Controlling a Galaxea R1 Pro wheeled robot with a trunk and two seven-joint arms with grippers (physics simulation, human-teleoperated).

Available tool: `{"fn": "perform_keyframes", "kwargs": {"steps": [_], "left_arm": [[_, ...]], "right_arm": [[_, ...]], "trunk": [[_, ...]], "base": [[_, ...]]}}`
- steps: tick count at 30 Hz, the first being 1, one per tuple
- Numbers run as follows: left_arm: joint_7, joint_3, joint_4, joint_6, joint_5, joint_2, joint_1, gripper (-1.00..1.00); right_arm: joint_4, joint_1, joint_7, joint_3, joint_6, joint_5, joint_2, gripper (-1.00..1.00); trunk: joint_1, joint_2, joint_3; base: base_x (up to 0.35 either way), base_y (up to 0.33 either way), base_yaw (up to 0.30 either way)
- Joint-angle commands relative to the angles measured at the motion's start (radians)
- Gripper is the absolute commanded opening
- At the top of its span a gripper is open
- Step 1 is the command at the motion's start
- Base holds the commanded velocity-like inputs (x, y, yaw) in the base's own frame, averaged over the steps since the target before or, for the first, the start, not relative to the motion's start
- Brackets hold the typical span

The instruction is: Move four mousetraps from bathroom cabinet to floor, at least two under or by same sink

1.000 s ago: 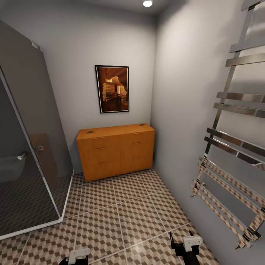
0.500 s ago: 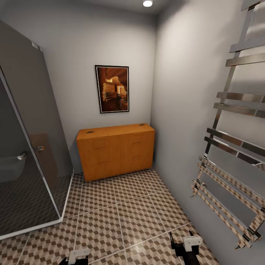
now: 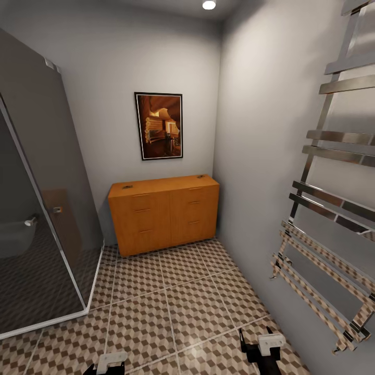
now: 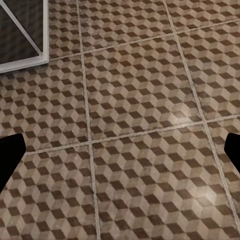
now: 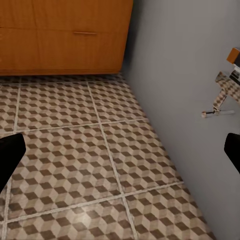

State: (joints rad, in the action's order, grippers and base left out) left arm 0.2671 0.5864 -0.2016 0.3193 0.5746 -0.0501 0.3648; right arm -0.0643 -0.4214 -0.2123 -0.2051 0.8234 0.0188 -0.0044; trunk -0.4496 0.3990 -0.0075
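Note:
The orange-brown cabinet (image 3: pixel 164 213) stands against the far wall, all drawers closed. Two tiny dark mousetraps lie on its flat top, one near the left end (image 3: pixel 127 186) and one near the right end (image 3: pixel 200 176). The cube-patterned bathroom floor (image 3: pixel 172 302) stretches from the cabinet to me. My left gripper (image 3: pixel 107 366) hangs low over the tiles, open and empty, its fingers (image 4: pixel 10 155) wide apart. My right gripper (image 3: pixel 255 337) is open and empty too, near the right wall, facing the cabinet's lower drawers (image 5: pixel 65 35). The bathroom sink is out of view.
A dark glass shower enclosure (image 3: pixel 41 208) with a white base rail fills the left side. A chrome towel rail (image 3: pixel 333 234) juts from the right wall at arm height. A framed picture (image 3: pixel 159 125) hangs above the cabinet. Open tiles lie between me and the cabinet.
My right gripper has dipped very slightly in the head view. Nothing else has moved.

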Motion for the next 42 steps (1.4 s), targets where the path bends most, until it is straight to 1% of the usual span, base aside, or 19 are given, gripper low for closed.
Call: {"fn": "perform_keyframes", "kwargs": {"steps": [1, 8, 12, 35, 42], "left_arm": [[0.006, 0.009, -0.001, 0.002, 0.005, -0.001, 0.0, 1.0], [0.006, 0.009, -0.001, 0.001, 0.005, -0.001, 0.0, 1.0], [0.006, 0.009, -0.001, 0.001, 0.005, -0.001, 0.0, 1.0], [0.006, 0.009, -0.001, 0.001, 0.005, -0.001, 0.0, 1.0], [0.006, 0.009, -0.001, 0.001, 0.005, -0.001, 0.0, 1.0]], "right_arm": [[0.001, 0.0, -0.01, -0.008, 0.001, 0.002, 0.0, 1.0], [0.0, 0.0, -0.01, -0.008, 0.002, 0.003, 0.0, 1.0], [0.0, 0.0, -0.01, -0.008, 0.002, 0.003, 0.0, 1.0], [0.0, 0.0, -0.01, -0.008, 0.002, 0.003, -0.001, 1.0], [0.0, 0.0, -0.01, -0.008, 0.002, 0.003, -0.001, 1.0]], "trunk": [[0.0, 0.001, -0.001], [0.0, 0.001, -0.002], [0.0, 0.001, -0.004], [0.0, 0.001, -0.022], [0.0, 0.001, -0.025]], "base": [[0.0, 0.0, 0.0], [0.0, 0.0, 0.01], [0.0, 0.0, 0.12], [0.0, 0.0, 0.228], [0.0, 0.0, 0.085]]}}
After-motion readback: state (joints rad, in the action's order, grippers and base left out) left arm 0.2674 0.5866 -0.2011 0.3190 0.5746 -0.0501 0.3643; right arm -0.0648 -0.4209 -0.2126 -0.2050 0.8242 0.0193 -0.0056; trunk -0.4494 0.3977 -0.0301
